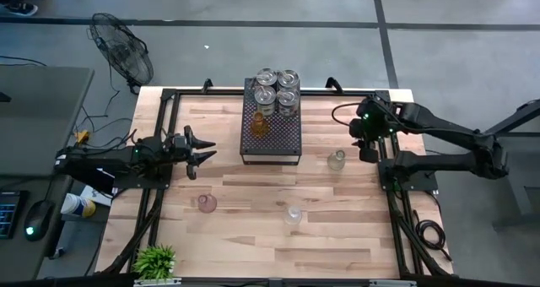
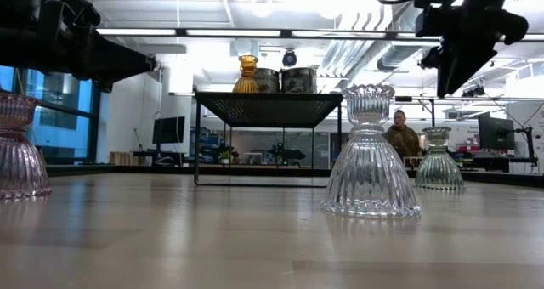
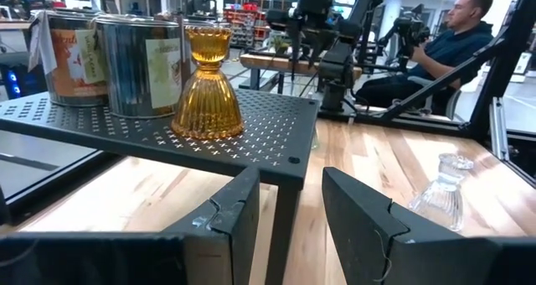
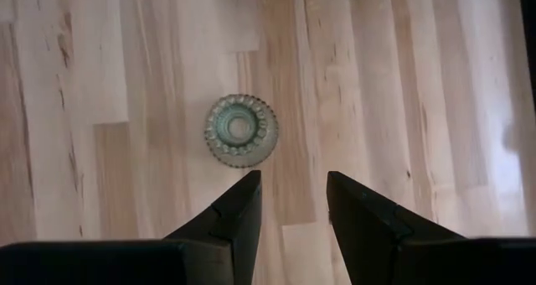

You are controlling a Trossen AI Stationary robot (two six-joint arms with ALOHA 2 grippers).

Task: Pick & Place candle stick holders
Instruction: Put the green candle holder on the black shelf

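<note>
Standing nearest the low camera, a clear ribbed bell-shaped glass candle holder point(image 2: 371, 153) is seen on the pale wooden table point(image 1: 253, 236), with a pinkish ribbed glass holder point(image 2: 19, 146) cut off at that view's edge. From above, these lie at the table's front, the clear one point(image 1: 293, 213) well apart from the pink one point(image 1: 207, 203). Farther back, a green-tinted glass holder point(image 1: 337, 159) is found just beside the black perforated metal tray point(image 1: 283, 143); the right gripper point(image 1: 369, 151) is held above and near it, fingers spread and empty. The left gripper point(image 1: 202, 148) is held at the table's left side, fingers likewise parted, nothing between them. On the tray, an amber-orange ribbed glass holder point(image 3: 207, 85) is set beside four silvery round tins point(image 1: 278, 90), whose labels are hard to read. Beyond the table, a seated person point(image 3: 435, 54) is seen.
</note>
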